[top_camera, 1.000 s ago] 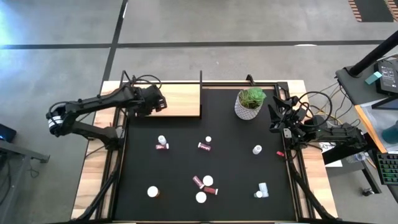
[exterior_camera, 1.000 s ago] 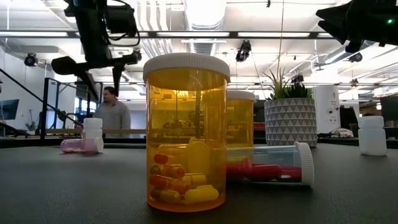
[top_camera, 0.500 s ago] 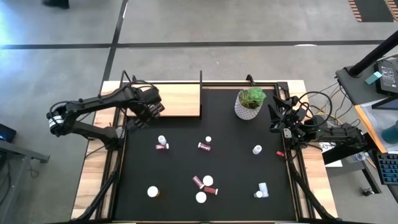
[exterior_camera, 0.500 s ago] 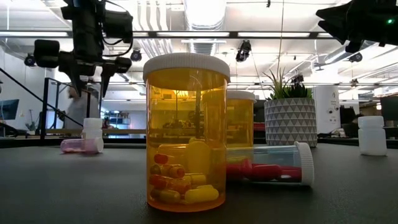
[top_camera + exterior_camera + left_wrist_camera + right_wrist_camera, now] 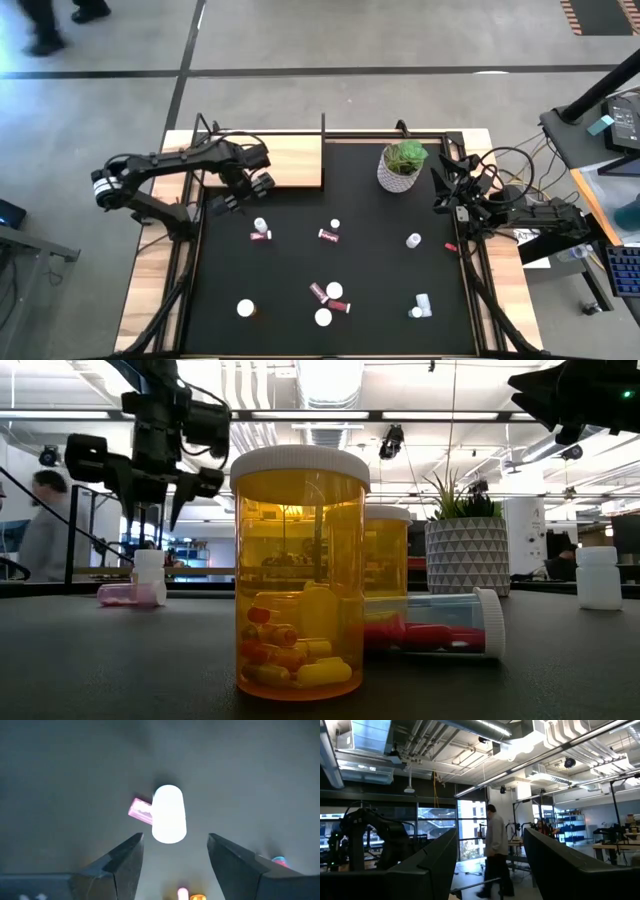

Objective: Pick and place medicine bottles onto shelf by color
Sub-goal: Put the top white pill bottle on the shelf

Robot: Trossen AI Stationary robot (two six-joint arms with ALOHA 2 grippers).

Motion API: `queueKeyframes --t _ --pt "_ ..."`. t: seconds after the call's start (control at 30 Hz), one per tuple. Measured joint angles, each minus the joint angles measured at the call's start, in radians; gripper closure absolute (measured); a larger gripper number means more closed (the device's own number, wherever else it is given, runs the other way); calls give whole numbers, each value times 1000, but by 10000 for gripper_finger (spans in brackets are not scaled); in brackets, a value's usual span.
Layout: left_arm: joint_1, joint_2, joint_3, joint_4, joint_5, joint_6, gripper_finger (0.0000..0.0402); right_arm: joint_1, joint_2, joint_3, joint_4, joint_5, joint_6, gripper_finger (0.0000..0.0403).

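Left gripper (image 5: 243, 192) hangs spread and empty, just above and short of an upright white bottle (image 5: 168, 813) with a pink bottle (image 5: 140, 810) lying beside it. Shelf (image 5: 290, 162) sits just behind the gripper. Right gripper (image 5: 447, 190), spread, waits well apart at the table edge. Only low view shows capsules inside amber bottle (image 5: 300, 573). No readable labels.

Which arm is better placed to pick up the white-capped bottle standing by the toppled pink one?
Left. Its hand hovers open just above that upright white-capped bottle, which the left wrist view shows between its fingers. The right hand waits at the mat's far right edge, beyond the potted plant.
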Motion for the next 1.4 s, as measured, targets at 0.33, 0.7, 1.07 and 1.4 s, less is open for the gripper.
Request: queueKeyframes --t 0.33,0.7,1.07,1.4 --pt "-7 64 -3 9 55 9 198 0 0 0 0 0 0 188" --pt "-47 118 -4 35 80 13 198 0 0 0 0 0 0 188" --pt "-68 170 -5 56 91 6 198 0 0 0 0 0 0 188" --pt "-71 189 -24 94 98 7 198 0 0 0 0 0 0 188"
